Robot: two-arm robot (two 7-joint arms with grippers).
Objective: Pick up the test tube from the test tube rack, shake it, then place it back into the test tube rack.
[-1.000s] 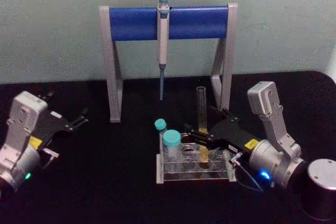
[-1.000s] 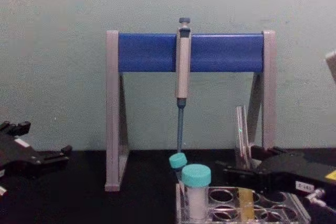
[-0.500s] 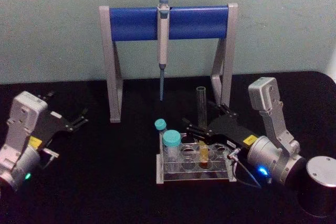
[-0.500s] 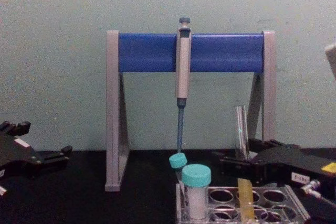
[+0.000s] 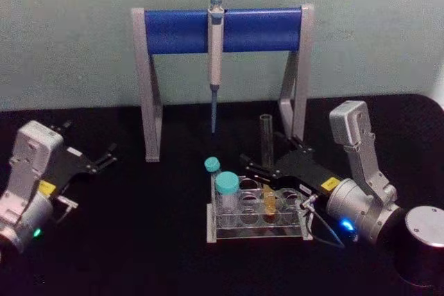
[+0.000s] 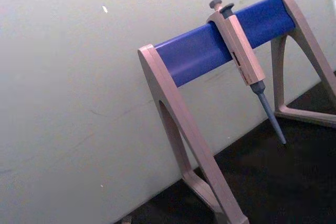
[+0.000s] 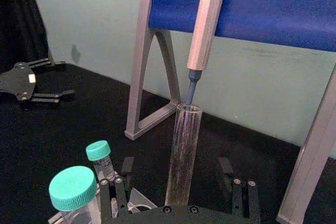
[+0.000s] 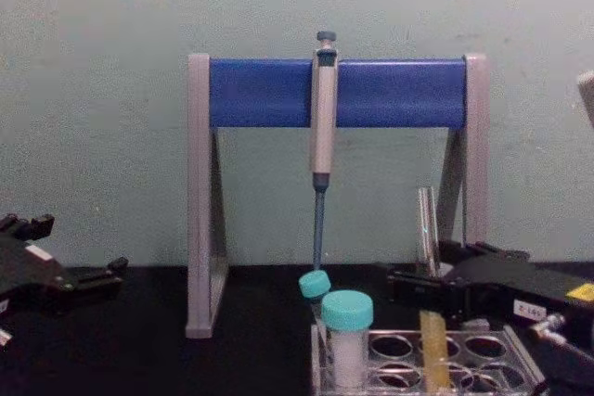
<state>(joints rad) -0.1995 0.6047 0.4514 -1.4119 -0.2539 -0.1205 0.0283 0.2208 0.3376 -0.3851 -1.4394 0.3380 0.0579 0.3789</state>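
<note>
The tube [image 5: 266, 150] stands upright in a hole near the middle of the rack [image 5: 225, 230], with the right end effector [image 5: 258, 169] straddling it from the right. In the right wrist view the tube [image 7: 184, 150] rises between the two spread fingers [image 7: 127, 165], with a clear gap on either side, so nothing pinches it. The left end effector [image 5: 105, 157] rests low over the worktop [image 5: 152, 240] far to the left, well apart from the rack, with its fingers also parted.

The right end effector's black body hides the tube's lower end in the wrist view. In the chest view the rack [image 8: 464, 350] is cut off by the bottom edge. There the bare glass of the tube [image 8: 426, 229] is faint against the pale wall, and the yellow-orange liquid shows down inside the rack and a little above its top.

The tube is thin clear glass, open at the top. The rack is low translucent plastic with rows of round holes. Two teal-capped vials [image 5: 227, 185] stand at its left end. Behind, a pipette [image 5: 216, 53] hangs from the blue bar of a grey-legged stand [image 5: 180, 30]. The worktop is matt black.
</note>
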